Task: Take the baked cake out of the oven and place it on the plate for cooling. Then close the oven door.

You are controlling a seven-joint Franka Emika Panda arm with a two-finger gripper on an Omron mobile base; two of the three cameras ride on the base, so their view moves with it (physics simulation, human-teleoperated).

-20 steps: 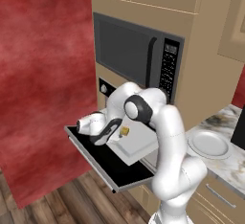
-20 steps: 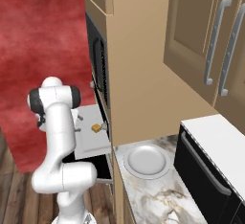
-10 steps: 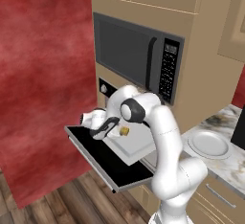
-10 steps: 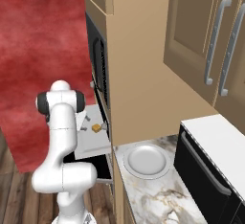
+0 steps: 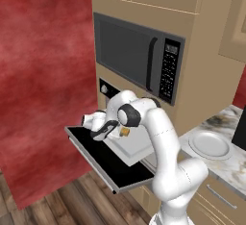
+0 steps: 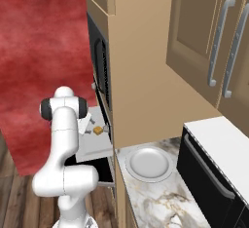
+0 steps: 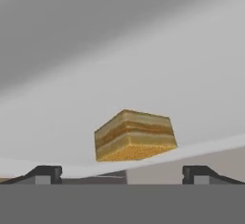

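On the pale oven tray point(image 5: 137, 144), drawn out over the lowered oven door point(image 5: 103, 159), sits the baked cake point(image 5: 124, 131). Small golden-brown block, nearly cubic, banded in darker and lighter layers on its sides; top face flat and even. Hand view shows it squarely ahead point(image 7: 135, 136), one corner turned toward the camera, two side faces visible. No clear long axis; it sits flat on its base, upright, not tipped.

Gripper point(image 5: 111, 128) is low over the tray, just left of the cake in the left base view, fingers spread wide with nothing between them. Fingertips point(image 7: 45, 173) stand far apart at the bottom of the hand view, the cake beyond them, not touched.

Oven point(image 5: 108, 88) below the microwave point(image 5: 139, 56), door hanging open and level. Plate point(image 6: 148, 163) rests on the marble counter point(image 6: 165, 200) to the right, well apart from the cake.
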